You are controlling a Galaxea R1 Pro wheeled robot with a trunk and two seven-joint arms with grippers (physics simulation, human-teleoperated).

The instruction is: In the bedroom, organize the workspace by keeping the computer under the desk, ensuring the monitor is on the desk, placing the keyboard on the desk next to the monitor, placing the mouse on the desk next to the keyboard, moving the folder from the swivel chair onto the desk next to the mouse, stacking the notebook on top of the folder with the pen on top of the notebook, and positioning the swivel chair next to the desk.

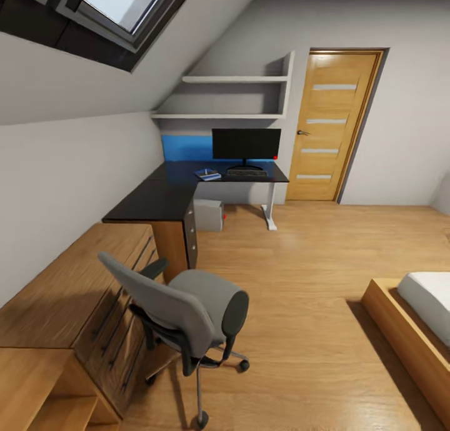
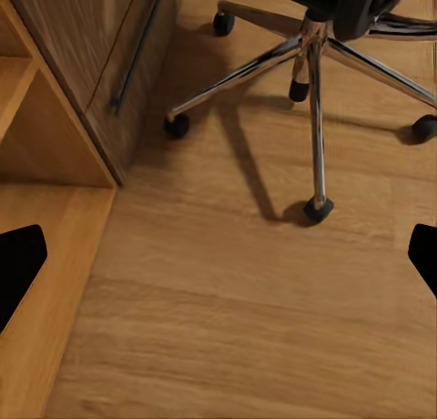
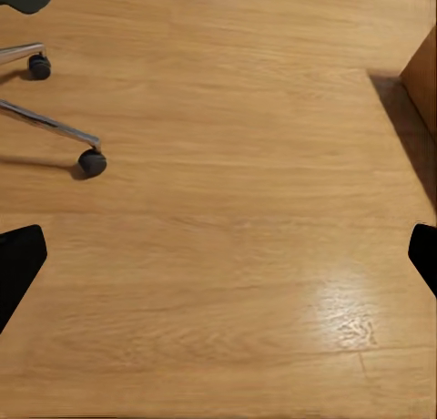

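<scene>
Both sets of fingers stood wide apart and held nothing. The left gripper (image 2: 218,255) showed only its dark fingertips (image 2: 18,260) at either edge of the wrist picture, hanging over bare floor (image 2: 228,328) with the chair's silver star base and castors just ahead and a wooden cabinet (image 2: 100,64) to one side. The right gripper (image 3: 218,255) hung the same way, tips (image 3: 18,260) spread over empty planks, one chair castor near.

From the head camera the chair (image 1: 181,312) sat in front of me, its back tilted toward me and its seat bare. It stood near the cabinet run and short of the desk (image 1: 169,197), so I judged it was the piece left to place. On castors it should have rolled easily and swung about its post; the padding would give, the backrest might rock. I reckoned the firmest hold was a black armrest or the top edge of the back, pushed low and slow so it would not spin away.

Farther off, the monitor (image 1: 245,145) stood on the desk with the keyboard (image 1: 247,173) in front of it. Something blue, probably the folder (image 1: 207,174), lay beside that with smaller things on top, too small to name. The computer (image 1: 209,214) sat underneath.
</scene>
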